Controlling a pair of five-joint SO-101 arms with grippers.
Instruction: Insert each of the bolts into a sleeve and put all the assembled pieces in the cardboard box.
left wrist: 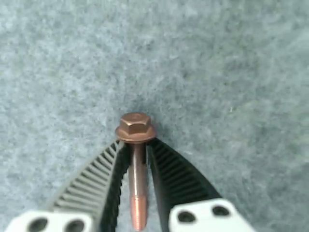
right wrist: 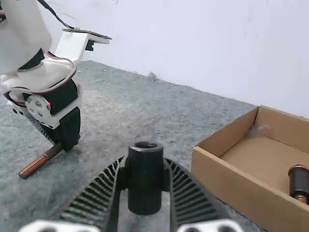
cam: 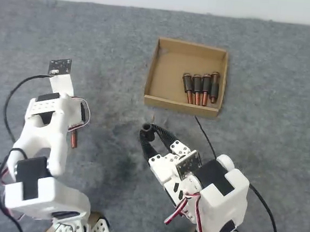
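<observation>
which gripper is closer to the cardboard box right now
Right. The right gripper, holding a sleeve, is just short of the cardboard box; the left gripper, holding a bolt, is well off to one side.

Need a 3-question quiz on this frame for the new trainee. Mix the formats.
1. True or false: the left gripper is shut on a bolt.
2. How many assembled pieces lie in the cardboard box? A) two B) four C) six
3. Fill in: the right gripper holds a black ____.

Key: 1 true; 2 B; 3 sleeve.
</observation>
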